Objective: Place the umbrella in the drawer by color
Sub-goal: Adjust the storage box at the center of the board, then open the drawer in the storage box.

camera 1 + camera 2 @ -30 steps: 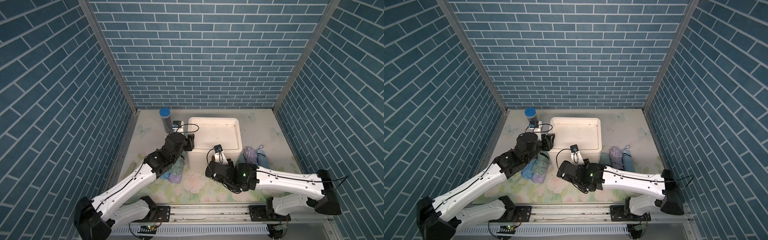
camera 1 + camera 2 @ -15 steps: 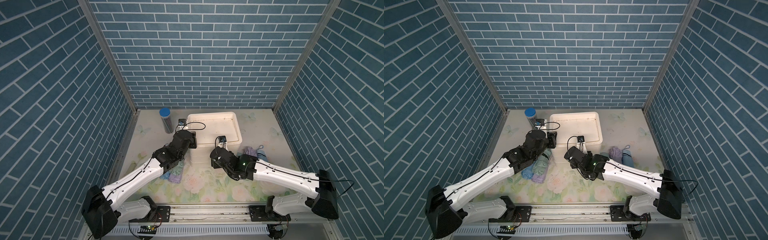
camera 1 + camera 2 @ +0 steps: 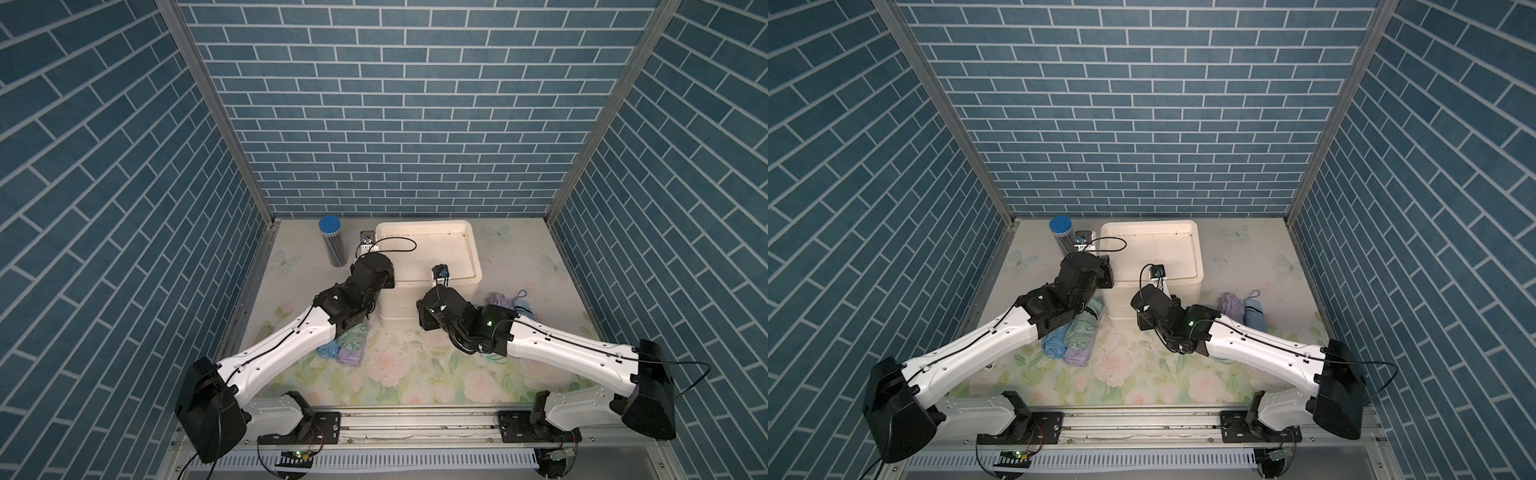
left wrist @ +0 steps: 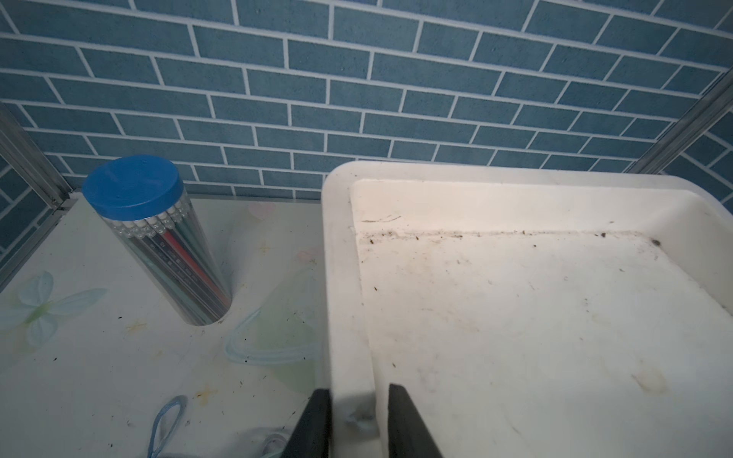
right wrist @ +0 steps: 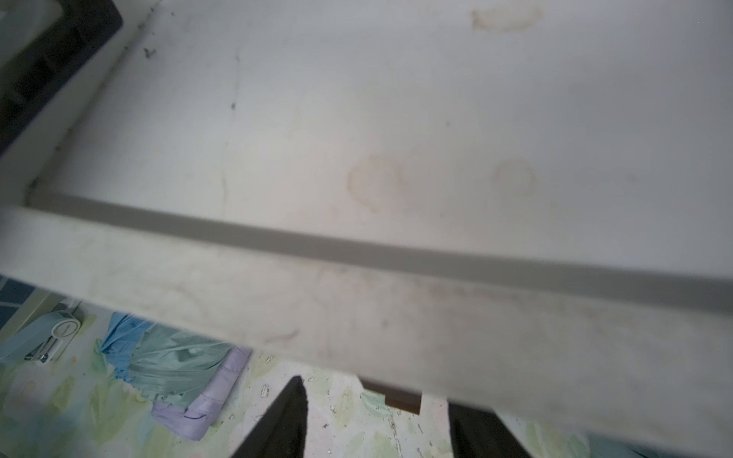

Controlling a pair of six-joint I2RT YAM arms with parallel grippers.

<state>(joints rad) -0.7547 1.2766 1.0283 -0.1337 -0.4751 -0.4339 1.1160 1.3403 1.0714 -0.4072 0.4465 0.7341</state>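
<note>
- While neither gripper holds one, the umbrellas lie folded on the table (image 3: 415,376) in two groups. A blue umbrella (image 3: 328,350), a green umbrella (image 3: 353,338) and a purple umbrella (image 3: 351,359) are bunched under my left forearm. A second purple umbrella (image 3: 500,300) and a second blue umbrella (image 3: 524,309) lie side by side to the right of the drawer unit (image 3: 397,305).
- Every drawer looks closed to me, so I judge the sorting has not begun.
- My left gripper (image 4: 359,420) is narrow, with one finger outside and one inside the unit's top rim near a corner. I cannot tell whether they pinch it.
- My right gripper (image 5: 377,424) is wide and empty at the unit's front lip, which hides part of one finger.
- A pull on that thin rim could slide or tip the light unit instead of freeing a drawer.
- My left forearm could drag the umbrellas beneath it.
- The pencil tube (image 4: 158,238) stands near the left wrist and could be knocked over.
- The cable (image 3: 399,245) loops over the top tray and could snag.
- I see no colour marks on the drawers, and the pastel shades are close, so a mix-up is likely.
- No brand or label is readable. The print on the pencils is too small, and the round mark on a white umbrella handle (image 5: 59,329) is blurred.
</note>
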